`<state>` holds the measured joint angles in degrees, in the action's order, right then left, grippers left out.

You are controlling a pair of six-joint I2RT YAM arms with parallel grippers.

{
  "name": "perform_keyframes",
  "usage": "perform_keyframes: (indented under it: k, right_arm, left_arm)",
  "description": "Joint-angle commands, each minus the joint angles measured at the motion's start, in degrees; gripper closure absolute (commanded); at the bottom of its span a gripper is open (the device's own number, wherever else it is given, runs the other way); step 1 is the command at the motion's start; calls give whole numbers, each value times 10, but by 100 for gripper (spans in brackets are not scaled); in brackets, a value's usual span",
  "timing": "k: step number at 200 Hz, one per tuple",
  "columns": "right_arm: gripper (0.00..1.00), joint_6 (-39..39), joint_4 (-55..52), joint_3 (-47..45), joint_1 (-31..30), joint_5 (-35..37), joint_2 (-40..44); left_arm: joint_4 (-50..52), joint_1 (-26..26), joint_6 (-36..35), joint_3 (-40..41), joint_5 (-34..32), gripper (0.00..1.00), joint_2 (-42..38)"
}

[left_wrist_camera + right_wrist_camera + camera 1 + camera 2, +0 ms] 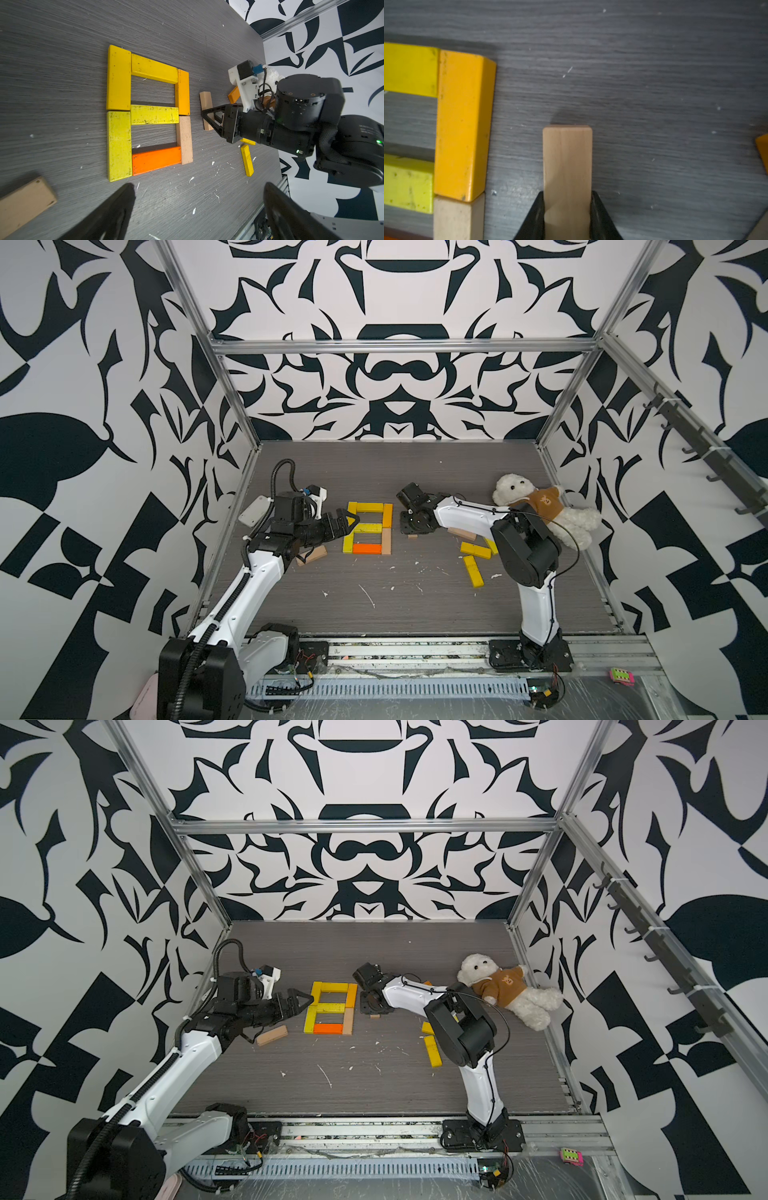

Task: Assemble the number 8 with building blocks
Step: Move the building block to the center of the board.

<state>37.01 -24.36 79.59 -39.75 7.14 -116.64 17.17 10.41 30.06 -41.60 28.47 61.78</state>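
Right wrist view crops the tan block point(567, 166) gripped by the right tool point(568, 194); left tool point(199, 187) gapes, blurred and cut off

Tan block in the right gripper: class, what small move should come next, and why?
Probably lift it straight up: the right gripper is shut on the tan block, which sits beside the eight's amber block, so sideways motion risks nudging it.

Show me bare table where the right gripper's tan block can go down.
Widest bare patches: the table strip between the back wall and the figure 8, and the stretch between the figure 8 and the front rail. Crowded: right of the figure 8, where the right gripper grips the tan block, with yellow blocks and teddy bear beyond.
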Motion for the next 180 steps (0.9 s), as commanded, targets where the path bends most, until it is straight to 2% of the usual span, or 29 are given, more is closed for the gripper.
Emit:
perform_keyframes:
  k: [1, 10, 58, 84, 105, 180]
  right_arm:
    - [83, 57, -12, 18, 4, 33, -6]
    - [82, 60, -15, 25, 4, 53, -10]
    - [77, 71, -17, 48, 4, 54, -27]
    - [70, 69, -18, 58, 4, 54, -31]
    - [59, 60, -7, 49, 4, 54, -20]
    - [37, -12, 98, -39, -14, -4, 85]
  left_arm:
    - [6, 1, 14, 16, -9, 1, 0]
    - [7, 1, 15, 16, -10, 1, 0]
    - [18, 1, 33, 17, -22, 1, -1]
    - [30, 1, 44, 17, -33, 1, -7]
    - [68, 0, 52, 12, -72, 1, -15]
    - [180, 0, 139, 33, -197, 1, -56]
